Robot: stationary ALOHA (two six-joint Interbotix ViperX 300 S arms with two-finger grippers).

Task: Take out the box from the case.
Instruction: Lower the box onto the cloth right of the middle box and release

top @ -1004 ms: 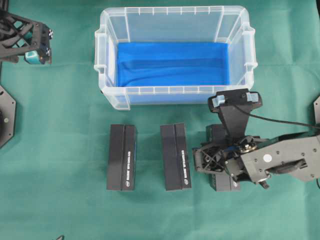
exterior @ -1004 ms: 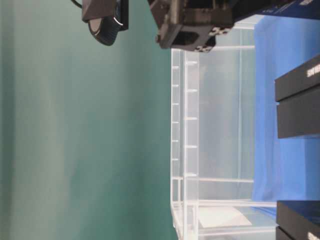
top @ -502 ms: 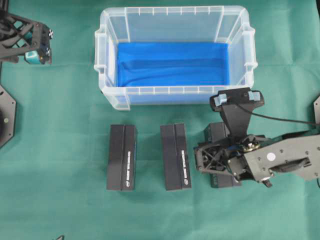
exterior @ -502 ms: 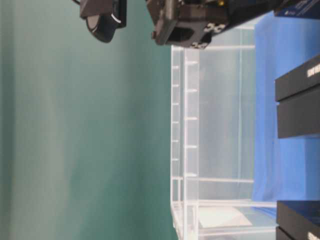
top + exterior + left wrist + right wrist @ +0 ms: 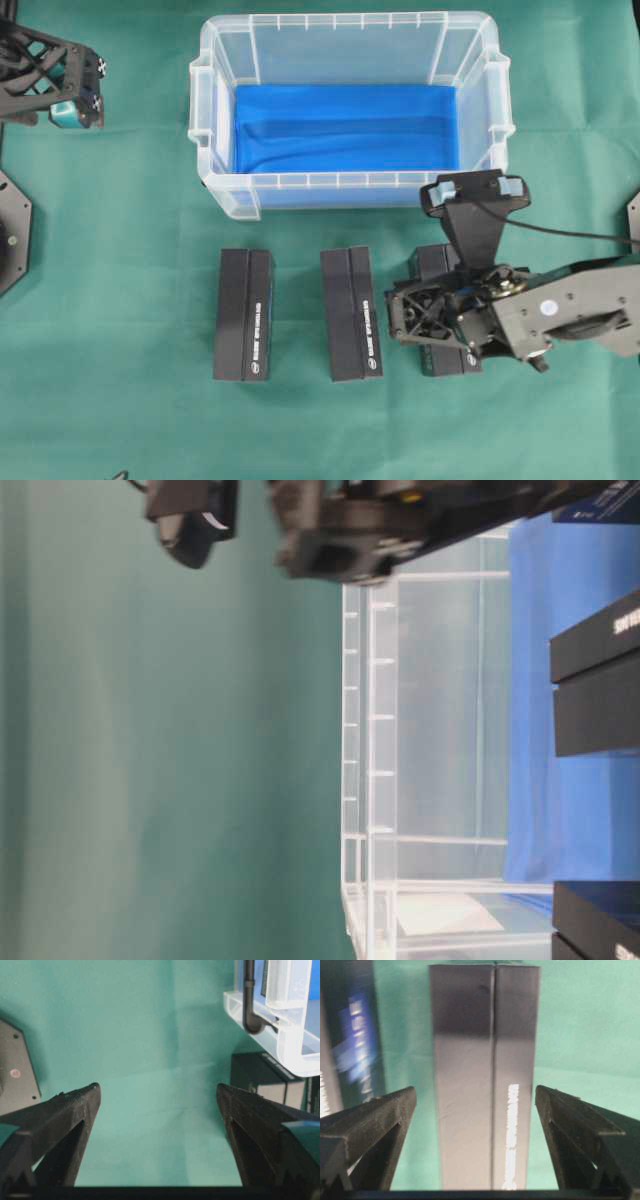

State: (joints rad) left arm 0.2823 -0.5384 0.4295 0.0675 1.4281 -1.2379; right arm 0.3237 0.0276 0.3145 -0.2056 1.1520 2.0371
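My right gripper (image 5: pixel 475 1110) is hanging w/ jaws spread wide, the rightmost box (image 5: pixel 485 1080) lying between them untouched on the green cloth (image 5: pixel 120 400), just in front of the case (image 5: pixel 350 30). My left gripper (image 5: pixel 157 1105) is hovering wide apart too, gripping nothing, near the case corner.

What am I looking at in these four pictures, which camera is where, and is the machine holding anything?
It is a robot with two arms on a green cloth. One picture looks down from above, one sits at table level (turned sideways), and one camera rides on each wrist. The clear case with blue lining has no box in it. Three black boxes lie in a row in front of it: left box, middle box, right box. The right end effector is open, its fingers either side of the right box and clear of it. The left end effector is open over bare cloth. Nothing is held.
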